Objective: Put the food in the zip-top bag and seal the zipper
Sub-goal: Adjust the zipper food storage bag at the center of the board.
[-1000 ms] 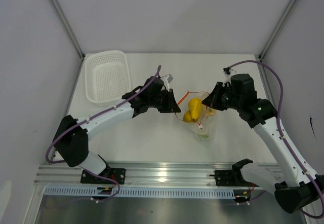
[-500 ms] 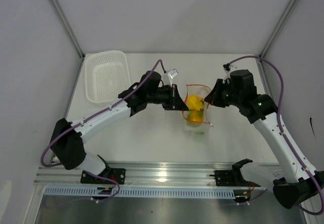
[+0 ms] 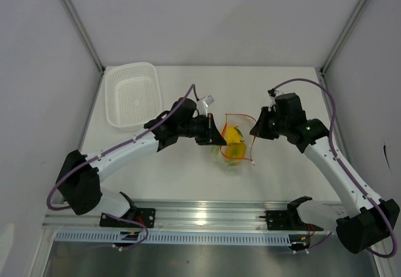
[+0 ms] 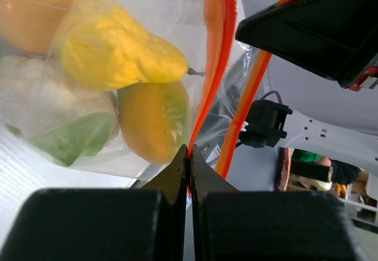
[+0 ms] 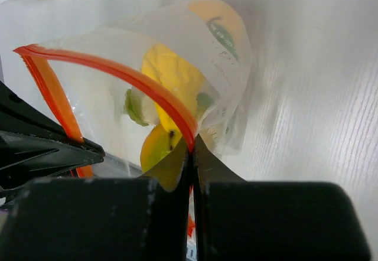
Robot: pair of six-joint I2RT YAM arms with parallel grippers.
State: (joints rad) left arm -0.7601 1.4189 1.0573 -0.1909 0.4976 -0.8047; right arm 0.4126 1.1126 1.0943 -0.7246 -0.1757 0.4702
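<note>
The clear zip-top bag (image 3: 235, 149) hangs between my two grippers above the table, its mouth gaping. Inside lie the yellow pear-shaped fruit (image 4: 118, 54), the yellow-green fruit (image 4: 155, 118), the white cauliflower piece with green (image 4: 53, 119) and the orange fruit (image 4: 29, 13); they also show through the bag in the right wrist view (image 5: 171, 78). My left gripper (image 3: 219, 138) is shut on the orange-red zipper (image 4: 209, 78) at the mouth's left end. My right gripper (image 3: 254, 131) is shut on the zipper (image 5: 136, 78) at the right end.
A white mesh basket (image 3: 133, 94) stands at the back left of the table, with nothing showing in it. Grey walls close the sides and back. An aluminium rail (image 3: 207, 214) runs along the near edge.
The left gripper has risen slightly and the right one has come down, with the bag held between them. The bag's mouth is still gaping.
</note>
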